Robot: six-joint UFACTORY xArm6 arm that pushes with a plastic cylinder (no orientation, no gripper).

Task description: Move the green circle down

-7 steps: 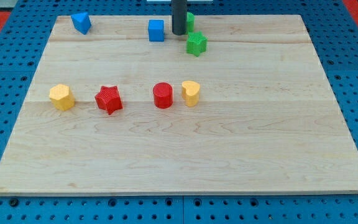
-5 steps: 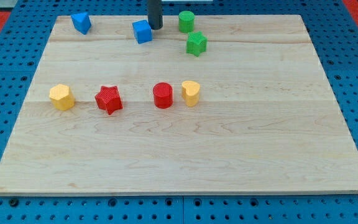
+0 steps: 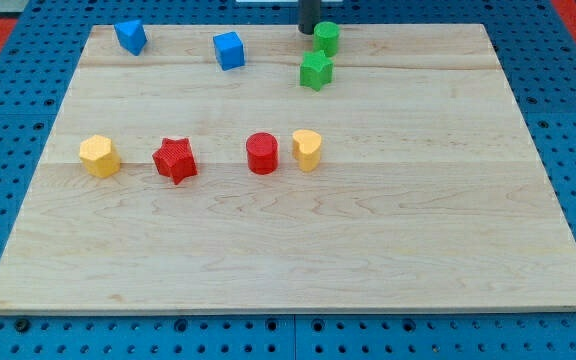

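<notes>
The green circle (image 3: 327, 38) stands near the board's top edge, just right of centre. My tip (image 3: 309, 30) is right against its upper left side. A green star (image 3: 315, 70) lies just below the circle, slightly to its left. A blue cube (image 3: 228, 50) sits to the left of my tip.
A second blue block (image 3: 130, 36) is at the top left. A row across the middle holds a yellow hexagon (image 3: 99, 156), a red star (image 3: 175, 160), a red circle (image 3: 262, 153) and a yellow heart (image 3: 307, 149). The wooden board (image 3: 528, 200) rests on a blue pegboard.
My tip swung left, nudging the blue cube left, then came back right to the green circle's upper left. The green circle has shifted to the right and slightly down.
</notes>
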